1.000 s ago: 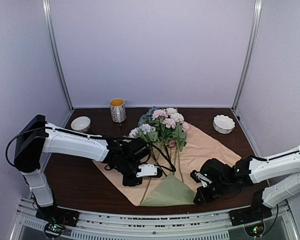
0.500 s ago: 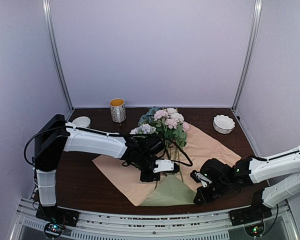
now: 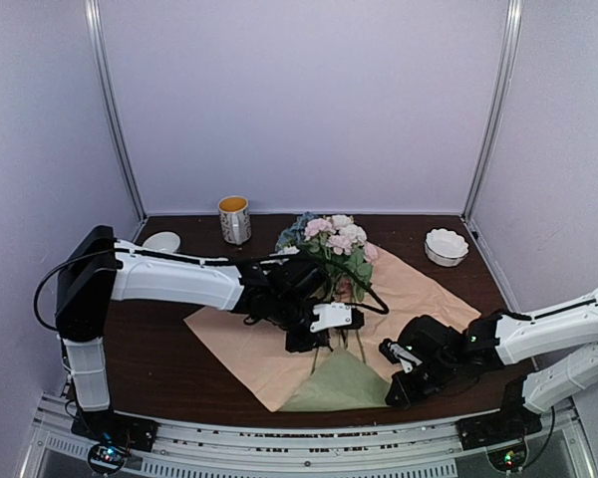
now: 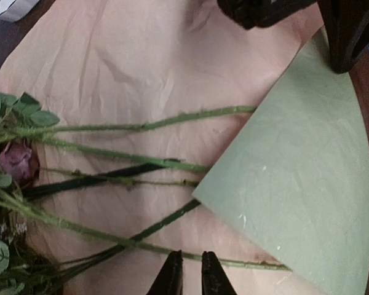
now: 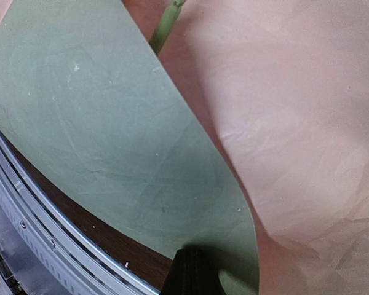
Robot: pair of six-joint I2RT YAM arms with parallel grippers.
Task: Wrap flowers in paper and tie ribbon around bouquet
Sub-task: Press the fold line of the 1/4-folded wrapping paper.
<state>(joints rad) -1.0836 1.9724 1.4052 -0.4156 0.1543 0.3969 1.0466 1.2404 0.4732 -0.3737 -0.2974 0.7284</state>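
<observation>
The flowers [image 3: 336,239] lie loose on the paper [image 3: 419,289], which is tan face up, with the blooms toward the back. Their thin green stems [image 4: 141,126] fan toward the front. The paper's near corner is folded over as a sage-green flap [image 3: 344,383] [image 4: 307,172] [image 5: 111,123]. My left gripper [image 3: 324,337] [image 4: 191,275] hovers over the stems. Its jaws stand a slit apart, and one stem crosses right at their tips. Whether they pinch it I cannot tell. My right gripper [image 3: 394,386] [image 5: 194,273] is shut on the green flap's right edge. The ribbon is out of view.
A yellow-rimmed mug [image 3: 234,219] stands at the back. A white bowl [image 3: 162,241] sits at the back left and another [image 3: 447,246] at the back right. A metal rail [image 3: 279,438] runs along the near table edge. Lilac walls close three sides.
My left arm has shifted a little right over the stems. The stems' lower ends have shifted right. The right arm has not moved.
</observation>
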